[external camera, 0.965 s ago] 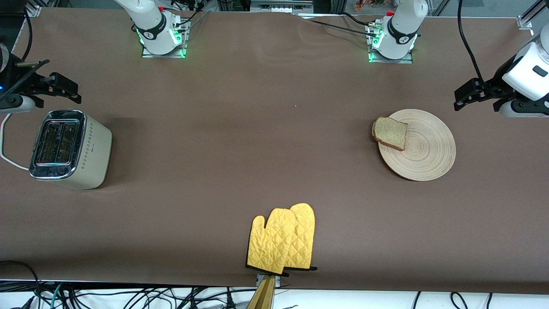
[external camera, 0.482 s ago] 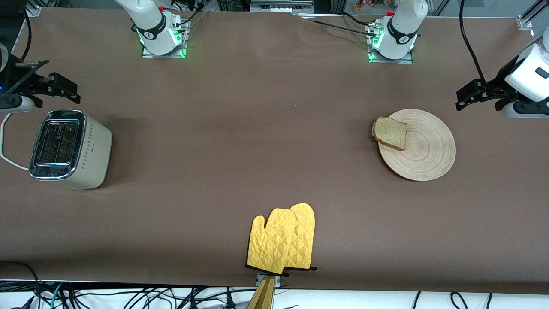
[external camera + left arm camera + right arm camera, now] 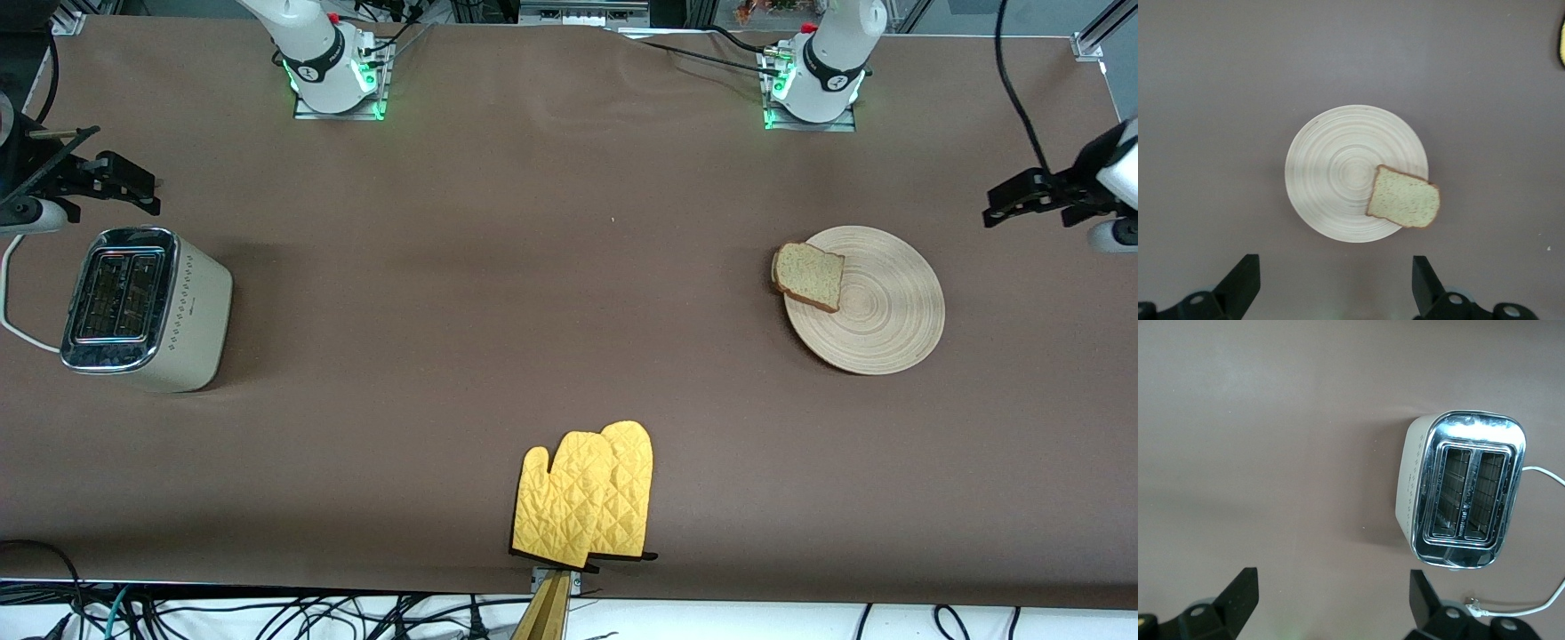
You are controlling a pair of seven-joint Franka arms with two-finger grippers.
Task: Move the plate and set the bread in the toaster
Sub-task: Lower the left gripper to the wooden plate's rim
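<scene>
Front view: toaster (image 3: 147, 307) side bears a small unreadable logo.

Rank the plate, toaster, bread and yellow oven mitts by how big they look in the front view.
1. Toaster and plate: look about alike, so I won't split them.
2. Yellow oven mitts, counted as a pair; they lie nearest the camera, which may flatter them.
3. Bread, clearly smallest.

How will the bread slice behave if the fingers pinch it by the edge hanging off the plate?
The bread looks thin and soft, so it would probably sag or crush under a hard pinch. One side overhangs the plate, which likely gives the fingers room. It seems light, so a nudge could slide it across the smooth wood.
</scene>
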